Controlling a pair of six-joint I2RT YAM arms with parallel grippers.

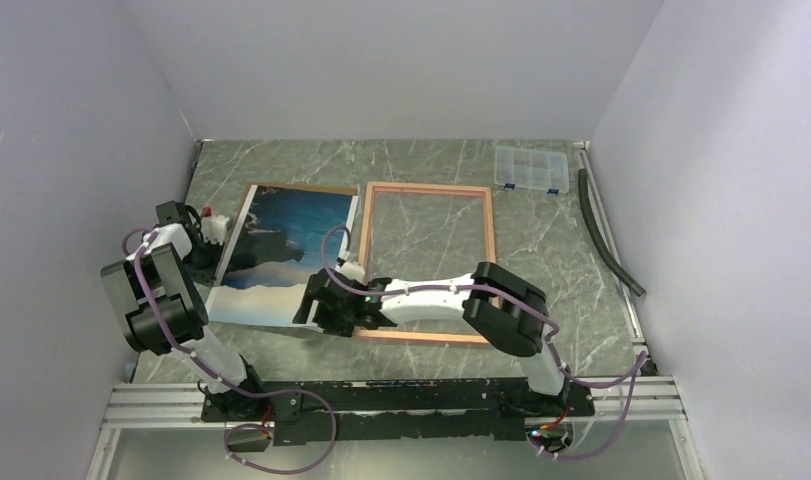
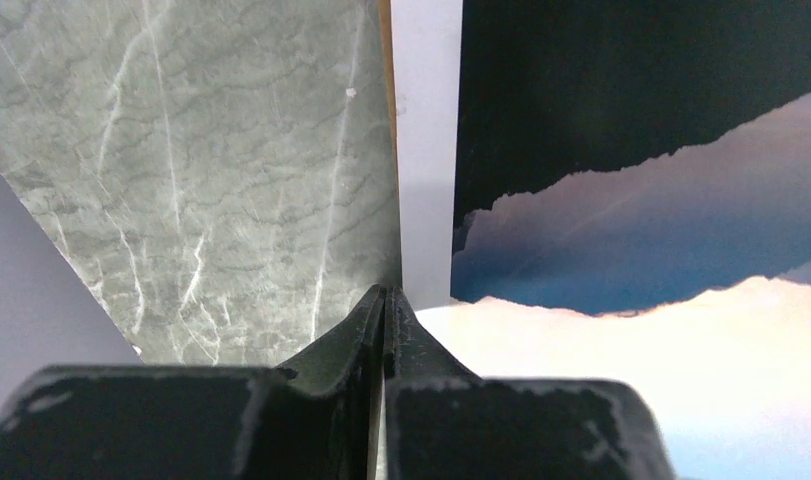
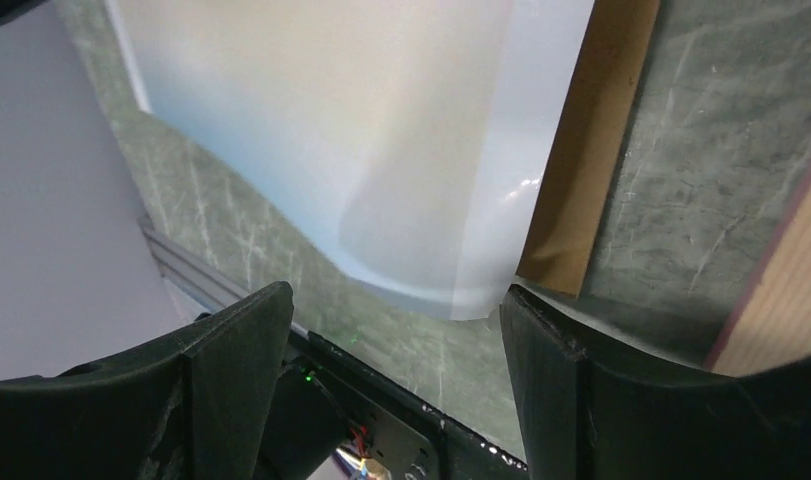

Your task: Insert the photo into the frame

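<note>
The photo [image 1: 281, 250], blue sea, dark mountains and pale cloud, lies left of centre on a brown backing board [image 1: 303, 187]. The empty pink frame [image 1: 428, 187] lies flat just right of it. My left gripper [image 1: 217, 234] is at the photo's left edge; in the left wrist view the fingertips [image 2: 384, 296] are pressed together on the white border [image 2: 426, 150]. My right gripper [image 1: 319, 300] is open at the photo's near right corner. That pale corner [image 3: 461, 290] curls up between the two fingers [image 3: 236, 340]. The board [image 3: 586, 150] and the frame's tan rail [image 3: 781, 290] lie to its right.
A clear compartment box [image 1: 530, 168] stands at the back right. A dark hose [image 1: 606, 235] runs along the right wall. Grey walls close in three sides. The aluminium rail [image 1: 381, 395] with the arm bases runs along the near edge.
</note>
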